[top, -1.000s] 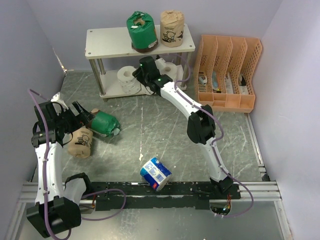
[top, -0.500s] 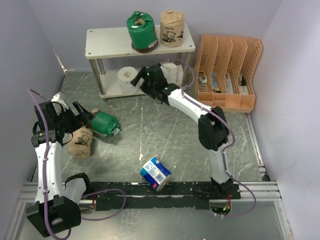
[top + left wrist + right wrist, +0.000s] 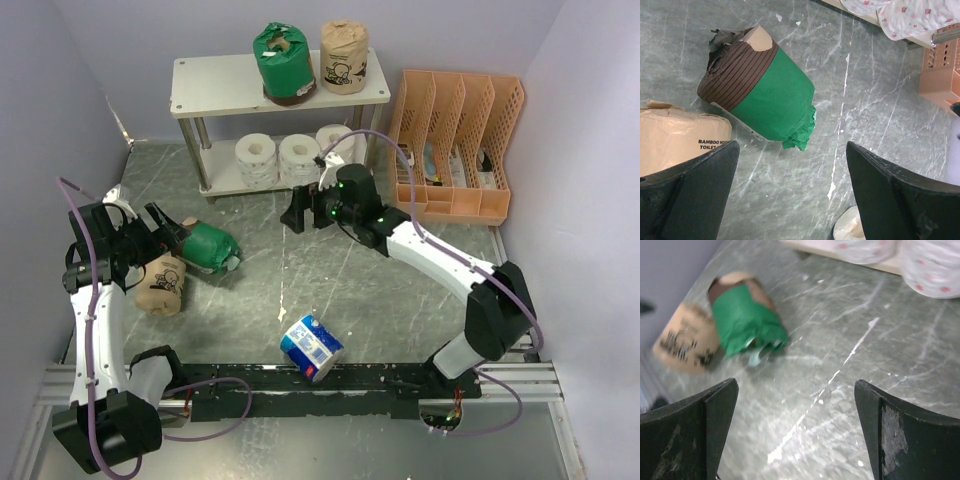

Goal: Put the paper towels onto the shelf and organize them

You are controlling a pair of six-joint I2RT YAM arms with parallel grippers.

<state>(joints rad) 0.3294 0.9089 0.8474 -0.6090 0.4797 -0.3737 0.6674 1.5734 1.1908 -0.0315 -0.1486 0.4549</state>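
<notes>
Top external view: the shelf [image 3: 215, 85] stands at the far edge of the bench [image 3: 330, 270], left of centre. A green-wrapped roll [image 3: 283, 62] and a tan cartoon-print roll [image 3: 344, 45] stand upright on its upper board. Three white rolls [image 3: 298, 157], faintly flower-printed, line the lower board. Near the left edge a second green roll [image 3: 765, 97], brown-striped at one end, lies on its side just beside a tan roll [image 3: 675, 135]. A blue-and-white roll [image 3: 311, 347] lies by the near edge. The left jaws gape wide and empty before the second green roll. The right jaws, also wide and empty, hover in front of the shelf. An orange file rack [image 3: 455, 145] fills the far right corner.
</notes>
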